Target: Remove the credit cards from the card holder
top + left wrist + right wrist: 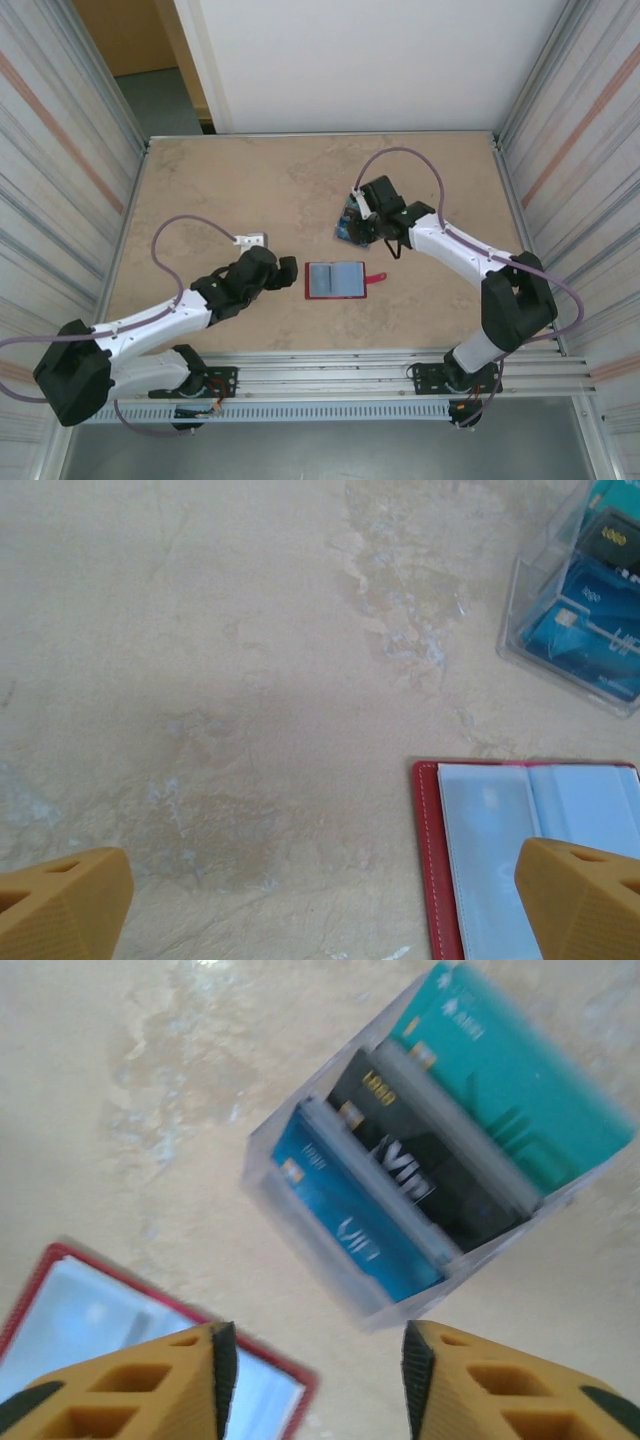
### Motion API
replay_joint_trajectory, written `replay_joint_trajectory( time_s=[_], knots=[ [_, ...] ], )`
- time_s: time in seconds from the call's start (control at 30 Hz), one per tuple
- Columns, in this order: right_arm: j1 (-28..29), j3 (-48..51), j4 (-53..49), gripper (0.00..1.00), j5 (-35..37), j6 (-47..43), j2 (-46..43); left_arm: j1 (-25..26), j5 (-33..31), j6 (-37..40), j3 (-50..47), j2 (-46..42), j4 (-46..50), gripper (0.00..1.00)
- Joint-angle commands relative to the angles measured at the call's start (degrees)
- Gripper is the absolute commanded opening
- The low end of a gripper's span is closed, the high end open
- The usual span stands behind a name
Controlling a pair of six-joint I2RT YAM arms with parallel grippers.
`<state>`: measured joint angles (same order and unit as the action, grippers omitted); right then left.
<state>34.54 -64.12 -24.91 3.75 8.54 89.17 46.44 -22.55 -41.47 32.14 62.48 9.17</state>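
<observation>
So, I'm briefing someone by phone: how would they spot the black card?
On the table, beyond the open red card holder, a clear box sits by the right pincer. Three cards stand in it; the black card is the middle one, between the blue card and the teal card, lettered VIP.

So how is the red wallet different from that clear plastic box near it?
The red wallet lies flat and spread open; the clear box stands upright. The wallet's pale pockets look empty; the box holds a blue card, a black card and a teal card on edge. The wallet is opaque, the box see-through. Both rest on the table.
</observation>
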Motion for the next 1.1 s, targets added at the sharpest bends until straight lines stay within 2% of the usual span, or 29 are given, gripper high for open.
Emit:
replay_joint_trajectory(
  time_s=[0.0, 0.27, 0.47, 0.67, 1.07],
  knots=[
    [5.11, 1.68, -2.2, 0.54, 3.55, 7.82, -1.59, -0.51, -4.85, -3.82, -1.6, -2.76, 2.56, 0.99],
    [17.18, 1.38, -3.25, 0.55, 6.14, 14.5, 3.35, -1.25, -9.13, -10.52, -5.16, -7.75, 6.88, 0.99],
    [23.55, -2.49, -4.78, 0.53, 8.56, 17.08, 9.79, -2.65, -8.88, -12.63, -7.59, -11.42, 7.92, 0.99],
    [25.04, -3.77, -3.84, 0.51, 6.33, 18.33, 14.17, -3.22, -8.83, -12.99, -8.75, -13.6, 8.32, 0.99],
    [24.53, -4.65, -2.7, 0.53, 5.16, 18.6, 16.43, -3.48, -7.43, -13.74, -9.99, -12.83, 6.61, 0.99]
  ],
)
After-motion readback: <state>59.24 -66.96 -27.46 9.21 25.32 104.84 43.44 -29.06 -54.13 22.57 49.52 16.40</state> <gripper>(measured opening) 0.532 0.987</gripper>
